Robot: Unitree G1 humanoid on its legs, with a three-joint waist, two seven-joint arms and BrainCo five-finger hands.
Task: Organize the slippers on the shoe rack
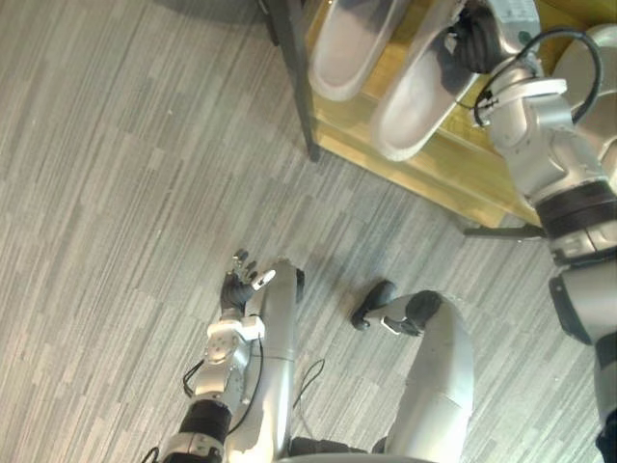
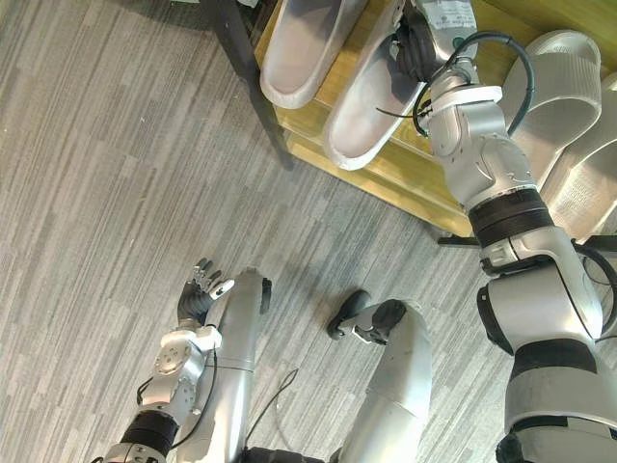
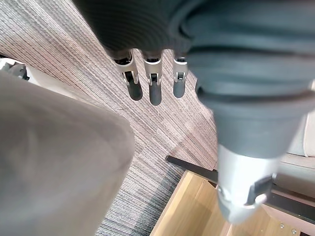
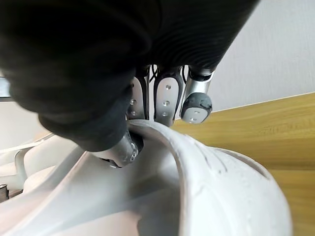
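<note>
Two white slippers lie side by side on the wooden shelf of the shoe rack (image 1: 453, 169), heels facing its front edge. My right hand (image 1: 474, 39) is at the toe end of the nearer-right slipper (image 1: 415, 96). In the right wrist view its fingers (image 4: 167, 98) and thumb pinch that slipper's strap (image 4: 211, 162). The other slipper (image 1: 347, 48) lies just to its left, untouched. My left hand (image 1: 241, 280) hangs low over the floor with straight fingers (image 3: 153, 86) and holds nothing.
The rack's black post (image 1: 294, 77) stands at its left corner. Two more pale slippers (image 2: 569, 87) lie further right on the rack. Grey striped carpet (image 1: 116, 193) spreads out to the left.
</note>
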